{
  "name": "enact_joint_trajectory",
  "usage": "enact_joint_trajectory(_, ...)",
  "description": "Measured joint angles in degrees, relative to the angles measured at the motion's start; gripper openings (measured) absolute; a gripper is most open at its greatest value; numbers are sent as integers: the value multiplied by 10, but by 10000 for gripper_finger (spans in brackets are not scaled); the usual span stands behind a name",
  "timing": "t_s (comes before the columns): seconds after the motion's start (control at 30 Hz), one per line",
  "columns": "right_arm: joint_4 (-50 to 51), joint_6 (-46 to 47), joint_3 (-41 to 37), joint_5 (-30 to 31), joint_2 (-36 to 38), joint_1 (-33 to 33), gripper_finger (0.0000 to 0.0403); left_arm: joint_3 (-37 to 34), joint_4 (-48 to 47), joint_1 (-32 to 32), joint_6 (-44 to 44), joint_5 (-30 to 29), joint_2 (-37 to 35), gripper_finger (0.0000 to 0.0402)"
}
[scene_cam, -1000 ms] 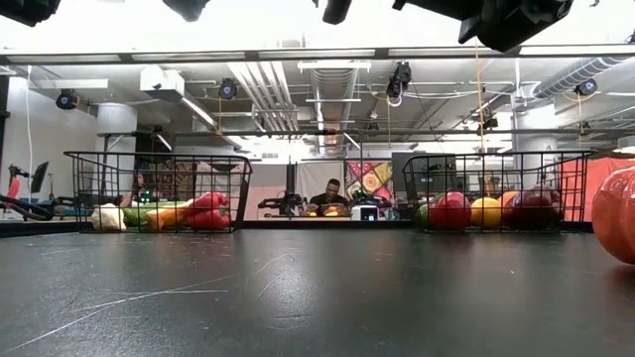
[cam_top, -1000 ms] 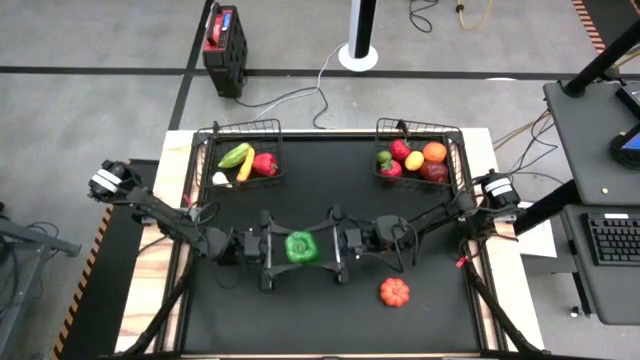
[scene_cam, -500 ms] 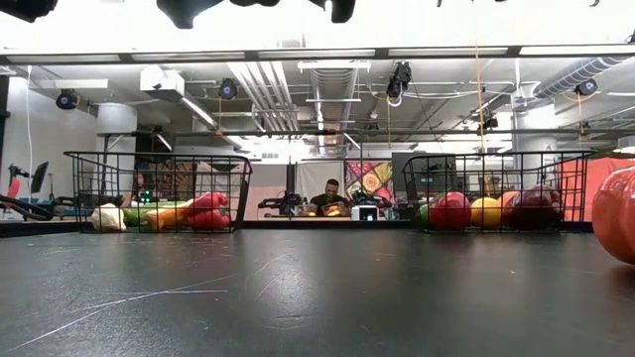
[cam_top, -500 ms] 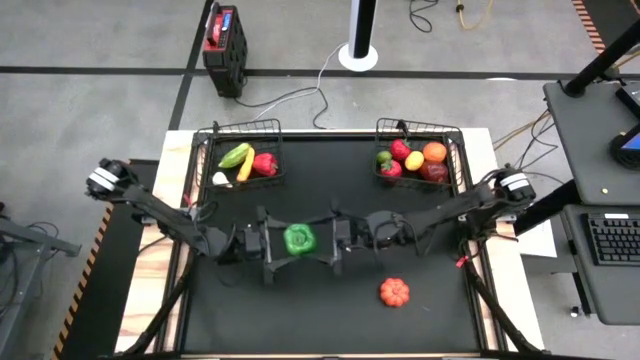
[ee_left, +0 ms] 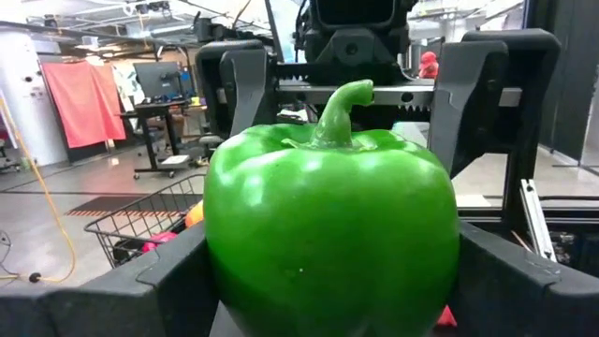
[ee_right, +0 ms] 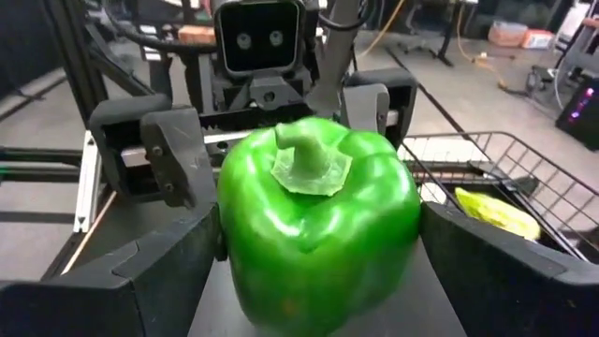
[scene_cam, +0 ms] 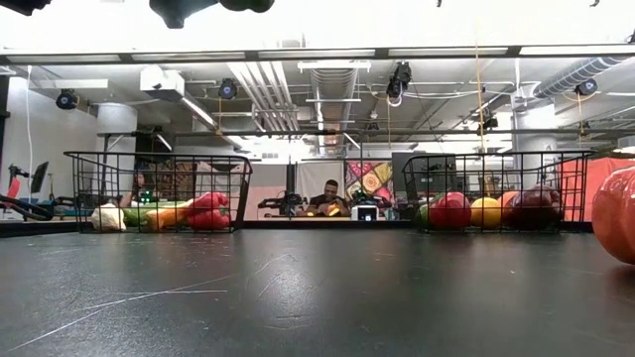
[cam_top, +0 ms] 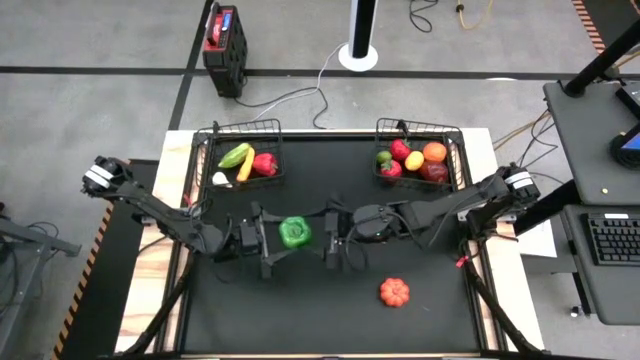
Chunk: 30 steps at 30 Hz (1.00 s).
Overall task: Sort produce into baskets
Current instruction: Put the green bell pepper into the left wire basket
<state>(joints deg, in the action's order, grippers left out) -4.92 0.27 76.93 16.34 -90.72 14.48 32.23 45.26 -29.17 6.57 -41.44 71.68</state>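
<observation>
A green bell pepper (cam_top: pixel 293 232) hangs above the middle of the black table, between my two grippers. My left gripper (cam_top: pixel 272 238) comes at it from the table's left and my right gripper (cam_top: pixel 326 240) from the right, and each is shut on it. The left basket (cam_top: pixel 240 128) at the far left holds green, yellow, red and white pieces. The right basket (cam_top: pixel 418 123) at the far right holds red, orange and yellow pieces. An orange-red ribbed piece (cam_top: pixel 394 292) rests on the table at the near right. My left gripper pinches the pepper's lower body (ee_left: pixel 225 271) between its two fingers (ee_left: pixel 159 285), level, from the table's left. The pepper sits stem up, clear of the table. My right gripper pinches the pepper's two opposite sides (ee_right: pixel 239 253) between its fingers (ee_right: pixel 168 271), level, from the table's right. In its wrist view the pepper leans with its stem (ee_right: pixel 298 150) toward the camera.
The two baskets stand along the far edge, with bare mat (cam_top: pixel 330 160) between them. The orange-red piece also shows at the right edge of the low view (scene_cam: pixel 617 213). A red and black box (cam_top: pixel 224 40) and a white pole base (cam_top: pixel 358 55) stand on the floor beyond the table.
Both grippers have gone together toward the table's left edge and a little toward its far edge. The green pepper has gone with them between the fingers, clear of the table. My right arm has reached out farther and my left arm has drawn back.
</observation>
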Motion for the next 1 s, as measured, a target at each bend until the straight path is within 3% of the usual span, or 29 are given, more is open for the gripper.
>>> enact_joint_trajectory(0.3, 48, 16, 16, 5, 2, 0, 354, 0, -4, 0, 6, -2, -16, 308)
enact_joint_trajectory(0.43, 64, 18, 16, 33, 3, 0, 354, 0, -13, 0, 7, -7, -24, 308)
enact_joint_trajectory(0.53, 80, 31, 16, 63, 6, 0, 354, 0, -47, 0, 7, -59, -38, 308)
enact_joint_trajectory(0.6, 93, 47, 16, 82, 8, 0, 354, 8, -93, 0, 4, -123, -55, 308)
enact_joint_trajectory(0.7, 120, 66, 16, 103, 14, -3, 354, 39, -203, 8, -19, -227, -85, 308)
enact_joint_trajectory(0.77, 129, 73, 16, 112, 15, -3, 354, 72, -326, 24, -59, -256, -109, 308)
enact_joint_trajectory(1.0, 139, 83, 16, 113, 15, -6, 354, 226, -819, 158, -289, -206, -144, 308)
